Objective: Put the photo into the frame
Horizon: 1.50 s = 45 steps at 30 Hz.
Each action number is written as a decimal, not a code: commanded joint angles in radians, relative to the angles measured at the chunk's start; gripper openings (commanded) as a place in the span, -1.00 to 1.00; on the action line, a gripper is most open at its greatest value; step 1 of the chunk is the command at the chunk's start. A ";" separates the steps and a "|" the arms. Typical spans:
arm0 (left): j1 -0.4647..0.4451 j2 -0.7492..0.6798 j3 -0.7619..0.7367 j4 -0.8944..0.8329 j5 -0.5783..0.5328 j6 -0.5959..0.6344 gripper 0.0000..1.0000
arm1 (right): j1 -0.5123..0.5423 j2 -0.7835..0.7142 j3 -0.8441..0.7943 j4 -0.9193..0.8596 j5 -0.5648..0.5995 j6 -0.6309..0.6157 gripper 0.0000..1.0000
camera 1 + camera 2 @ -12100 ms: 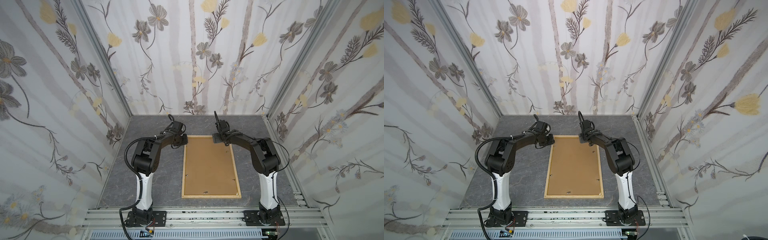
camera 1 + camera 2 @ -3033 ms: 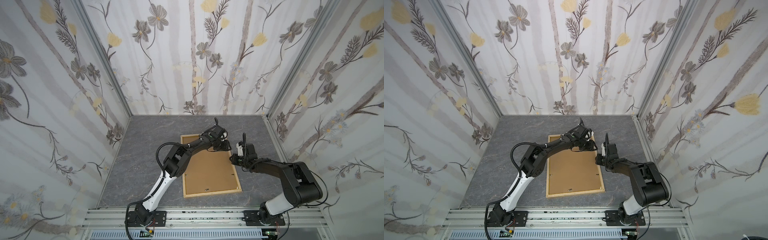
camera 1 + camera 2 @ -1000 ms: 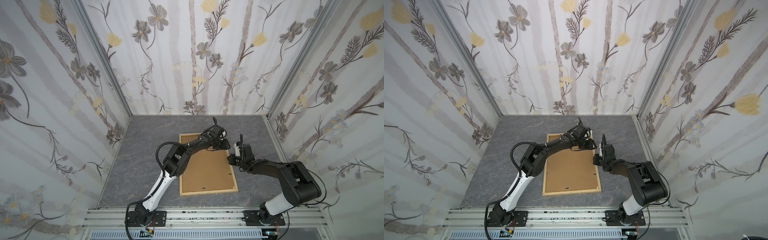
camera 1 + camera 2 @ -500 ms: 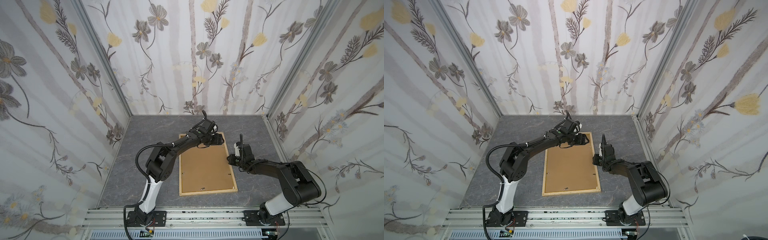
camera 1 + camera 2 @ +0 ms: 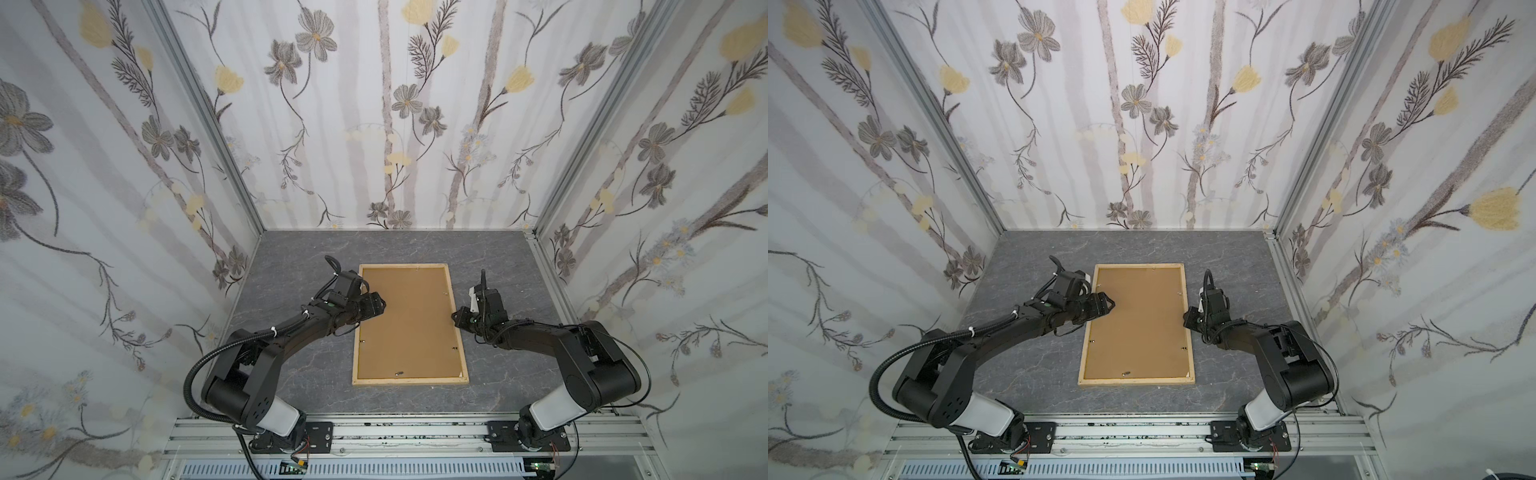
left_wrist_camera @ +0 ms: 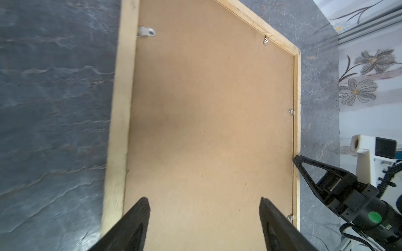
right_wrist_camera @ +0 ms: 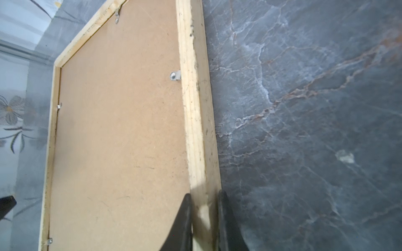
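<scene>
Right wrist | right fingers pinch rough pale-wood frame | fibreboard backing smooth

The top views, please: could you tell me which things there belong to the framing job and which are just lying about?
Job: frame, lying face down; backing panel inside it; metal clips; right gripper, shut on the frame's rail; left gripper, open above the panel. The photo is not in view.
Just there: table; flowered walls.

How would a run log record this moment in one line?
left fingers: open over brown fibreboard backing panel | right fingers: closed on light wooden rectangular picture frame | photo: not visible
</scene>
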 commanded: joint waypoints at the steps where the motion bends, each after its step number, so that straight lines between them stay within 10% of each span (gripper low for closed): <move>1: 0.029 -0.070 -0.056 0.059 -0.047 -0.037 0.60 | 0.020 -0.014 -0.038 -0.052 0.098 0.212 -0.85; 13: 0.078 -0.164 -0.184 0.101 -0.050 -0.063 0.62 | 0.285 -0.218 -0.133 -0.107 0.489 0.507 -0.75; 17: 0.081 -0.205 -0.210 0.093 -0.055 -0.068 0.63 | 0.290 -0.238 -0.103 -0.150 0.509 0.474 0.06; 24: 0.087 -0.312 -0.254 0.020 -0.092 -0.099 0.64 | 0.266 -0.315 0.022 -0.210 0.610 0.263 0.56; 33: 0.014 -0.452 -0.334 -0.089 -0.150 -0.176 0.64 | -0.067 0.210 0.732 -0.501 0.024 -0.148 0.57; 40: -0.097 -0.422 -0.411 0.007 -0.140 -0.269 0.66 | -0.100 0.587 1.209 -0.762 -0.021 -0.286 0.56; 45: -0.098 -0.370 -0.426 0.091 -0.113 -0.276 0.68 | -0.119 0.663 1.255 -0.799 -0.045 -0.311 0.54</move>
